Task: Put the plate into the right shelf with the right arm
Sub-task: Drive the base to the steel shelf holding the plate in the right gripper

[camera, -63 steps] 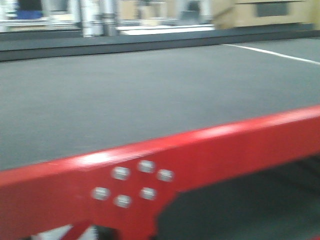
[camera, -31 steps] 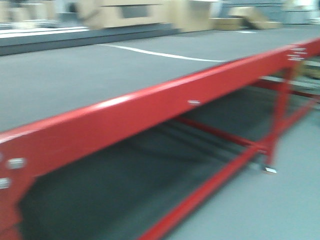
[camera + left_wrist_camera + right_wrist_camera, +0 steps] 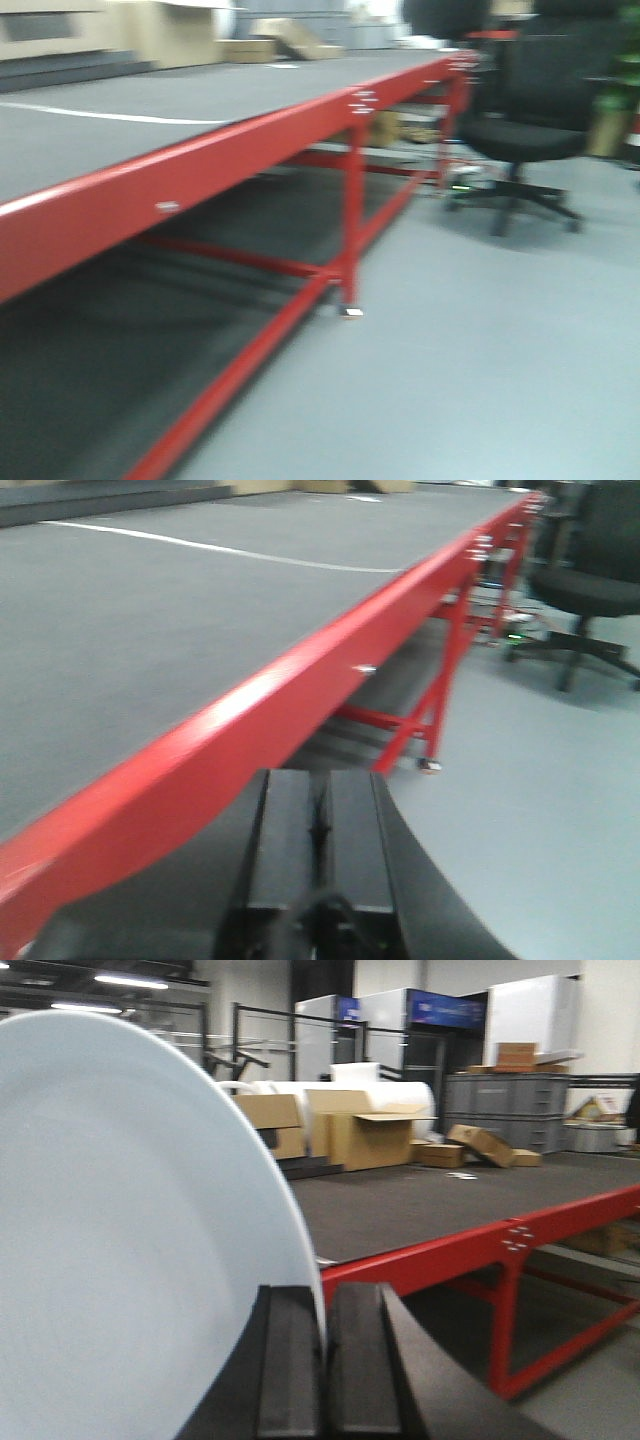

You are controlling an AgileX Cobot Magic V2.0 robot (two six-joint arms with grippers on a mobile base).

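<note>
In the right wrist view my right gripper (image 3: 325, 1305) is shut on the rim of a large white plate (image 3: 130, 1250), which stands on edge and fills the left half of that view. In the left wrist view my left gripper (image 3: 320, 790) is shut and empty, held beside the red edge of a long platform (image 3: 300, 685). No shelf shows close by in any view. Neither gripper shows in the front view.
A long low red-framed platform (image 3: 250, 135) with a dark grey top runs from the left into the distance, with red legs and braces (image 3: 350, 220) under it. A black office chair (image 3: 535, 120) stands at the far right. Cardboard boxes (image 3: 365, 1135) lie beyond the platform.
The front view has swung to the right along the red platform: the bolted corner left the frame and the far legs and the black chair came into view.
</note>
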